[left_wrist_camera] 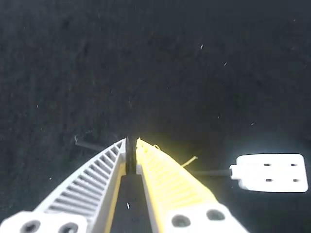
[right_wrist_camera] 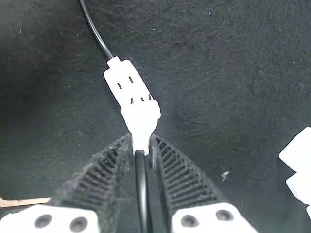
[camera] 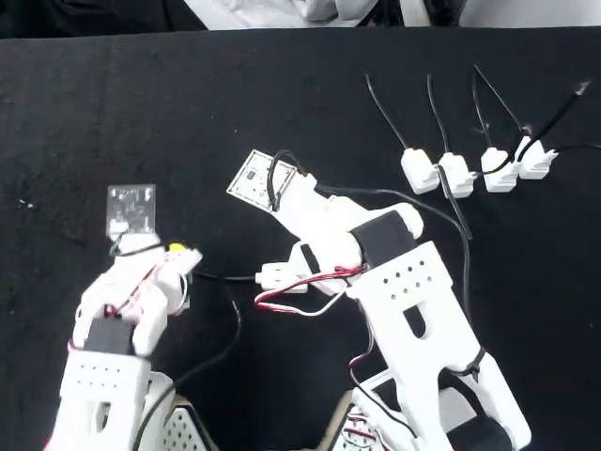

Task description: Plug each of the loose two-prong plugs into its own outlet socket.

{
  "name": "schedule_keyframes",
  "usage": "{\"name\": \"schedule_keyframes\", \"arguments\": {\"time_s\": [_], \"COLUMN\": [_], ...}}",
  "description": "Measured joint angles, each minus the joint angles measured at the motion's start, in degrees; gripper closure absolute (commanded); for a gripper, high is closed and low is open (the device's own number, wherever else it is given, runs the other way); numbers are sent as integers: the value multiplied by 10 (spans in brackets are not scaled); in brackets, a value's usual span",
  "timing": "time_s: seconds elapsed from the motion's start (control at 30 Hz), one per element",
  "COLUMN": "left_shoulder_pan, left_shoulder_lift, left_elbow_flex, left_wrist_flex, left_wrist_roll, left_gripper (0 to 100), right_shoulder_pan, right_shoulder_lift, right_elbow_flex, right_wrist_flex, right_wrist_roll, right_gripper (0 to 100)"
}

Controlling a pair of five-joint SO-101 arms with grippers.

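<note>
– Mid-table, near side: who holds what?

– On the black cloth table [camera: 141, 103], the right gripper [right_wrist_camera: 141, 141] is narrow, clamped on a white plastic two-prong plug [right_wrist_camera: 141, 114], cord running back btwn its fingers. The left gripper [left_wrist_camera: 130, 144] is pinched tight on the thin black cable [left_wrist_camera: 130, 158] of the flat white outlet block [right_wrist_camera: 124, 80].

– Key relation?

– Block lies straight ahead of the plug, left of the right gripper, long axis in line w/ plug & fingers. Plug nose touches the block's end at the nearest slot pair; can't tell if prongs are in. Prob. needs a straight push down into the slots while the left arm braces the cable.

– Others?

– Four white plugs [camera: 455, 174] w/ black cords, far right, well apart from the block.
</note>
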Motion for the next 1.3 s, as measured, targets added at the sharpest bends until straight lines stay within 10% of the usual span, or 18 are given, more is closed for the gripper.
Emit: {"name": "schedule_keyframes", "arguments": {"time_s": [0.7, 1.3], "left_shoulder_pan": [1, -4], "left_shoulder_lift": [239, 405], "left_elbow_flex": [-27, -110], "left_wrist_flex": [-98, -102], "left_wrist_roll": [0, 0], "left_gripper": [945, 945], "right_shoulder_pan": [0, 48], "right_shoulder_lift": [104, 104], "right_elbow_flex": [0, 0], "right_wrist_flex": [-4, -4], "right_wrist_roll": [261, 339], "right_gripper": [988, 988]}}
